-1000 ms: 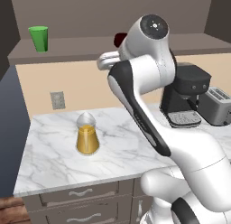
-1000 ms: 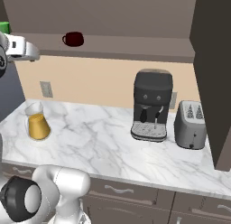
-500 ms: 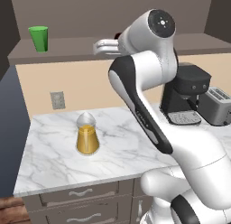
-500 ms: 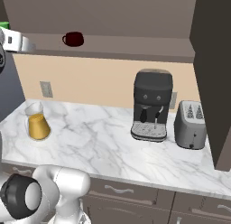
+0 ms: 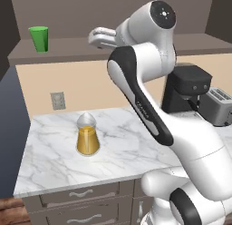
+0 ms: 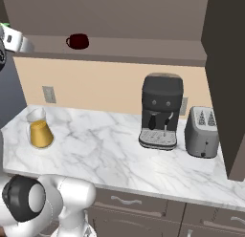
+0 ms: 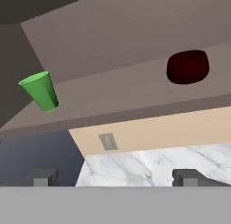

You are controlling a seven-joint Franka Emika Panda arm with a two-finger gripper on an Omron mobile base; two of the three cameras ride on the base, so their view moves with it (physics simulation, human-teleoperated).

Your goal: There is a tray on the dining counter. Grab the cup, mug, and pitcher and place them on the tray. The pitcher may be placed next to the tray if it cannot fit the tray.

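— Two vessels sit on the long brown upper ledge (image 7: pixel 135 105); which one lies closer to the claw's line?

— Neither is between the tips. In the hand view the small bright green tapered cup (image 7: pixel 40 91) sits at about ten o'clock from the two-finger gripper (image 7: pixel 115 177), and the squat dark maroon mug (image 7: pixel 187 67) at about one o'clock. Both stand well apart from the tips.

— And from the base cameras?

— In the left base view the green cup (image 5: pixel 39 38) stands upright near the ledge's left end, at nine o'clock from the white wrist (image 5: pixel 102 38), which reaches along at ledge height toward it. My judgement is that the cup is the nearer target. The mug (image 6: pixel 77 41) shows in the right base view further right along the same ledge.

— Long axis of the cup?

— Upright, rim wider than the base. It only looks tilted in the hand view because the camera is rolled.

— State of the claw?

— Spread wide, holding nothing, touching nothing; marble shows between the two dark tips.

— The third item?

— The conical amber-yellow translucent pitcher (image 5: pixel 87 139) with its pale rounded top stands on the white marble worktop (image 5: pixel 54 167) below, at about six o'clock from the wrist, well apart. A black coffee machine (image 6: pixel 160 111) and a grey toaster (image 6: pixel 203 131) stand to the right on that worktop.
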